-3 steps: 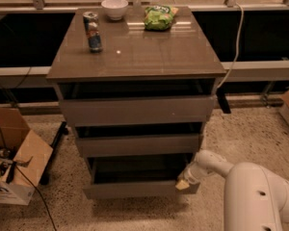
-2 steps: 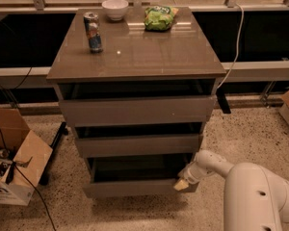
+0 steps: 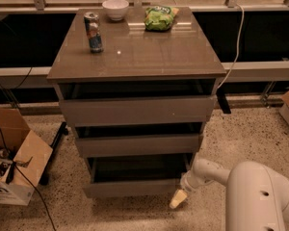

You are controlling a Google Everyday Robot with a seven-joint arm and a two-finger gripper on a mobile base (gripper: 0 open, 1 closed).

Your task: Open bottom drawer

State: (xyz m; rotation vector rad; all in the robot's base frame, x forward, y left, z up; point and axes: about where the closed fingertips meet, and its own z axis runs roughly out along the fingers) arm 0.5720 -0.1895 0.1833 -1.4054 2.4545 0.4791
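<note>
The bottom drawer [image 3: 132, 188] sits at six o'clock, partly out. The hand [image 3: 179, 199] hangs at its four o'clock corner, likely because the handleless front offers only edges. Whether its fingers are apart or together, I cannot tell.

Looks like robot test lab: speckled terrazzo floor [image 3: 250, 129], open brown cardboard box [image 3: 19, 167] with black cables, white cord [image 3: 238, 37] hanging loose. Gripper [image 3: 179, 198] low beside glossy taupe three-drawer cabinet [image 3: 149, 52].
</note>
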